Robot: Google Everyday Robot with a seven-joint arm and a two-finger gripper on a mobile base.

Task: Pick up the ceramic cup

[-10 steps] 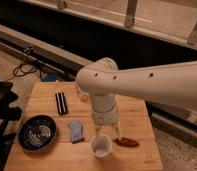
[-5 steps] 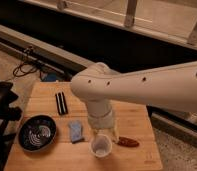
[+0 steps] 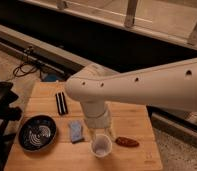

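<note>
Cup (image 3: 101, 147) not yet lifted: upright on the wooden table (image 3: 137, 122) near the front edge, between a blue cloth (image 3: 76, 131) and a brown object (image 3: 127, 142). Gripper (image 3: 102, 134) hangs directly over its mouth; whether it touches the rim, cannot tell. The gripper is open. Grasp and lift remain.

The white arm (image 3: 152, 85) enters from the right edge and runs leftward across the view to a rounded elbow joint (image 3: 86, 87). From this joint the wrist (image 3: 95, 112) turns straight down. The gripper (image 3: 101, 133) hangs below the wrist, pointing downward, at lower centre
</note>
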